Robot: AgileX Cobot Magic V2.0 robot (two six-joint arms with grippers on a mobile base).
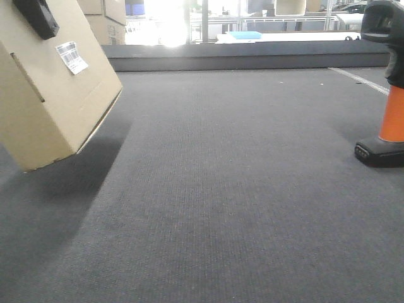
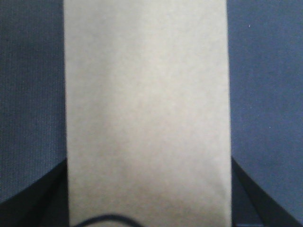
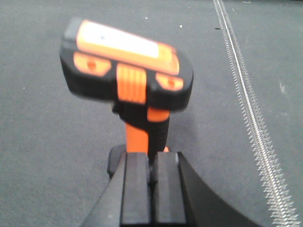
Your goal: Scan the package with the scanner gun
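Observation:
The package (image 1: 50, 107) is a tan cardboard box hanging tilted above the grey carpet at the left, its white barcode label (image 1: 71, 57) on the upper face turned toward the room. In the left wrist view the package (image 2: 147, 94) fills the space between the jaws, and my left gripper (image 2: 149, 198) is shut on it. The scanner gun (image 1: 391, 120) stands upright on its black base at the far right. My right gripper (image 3: 152, 158) sits just behind the scanner gun's (image 3: 128, 71) orange handle, its fingers pressed together with nothing between them.
A low dark ledge (image 1: 240, 57) runs across the back, with stacked cardboard boxes (image 1: 107, 22) behind it at the left. A white line (image 1: 360, 79) crosses the carpet at the right, and a ribbed seam (image 3: 246, 94) runs past the scanner.

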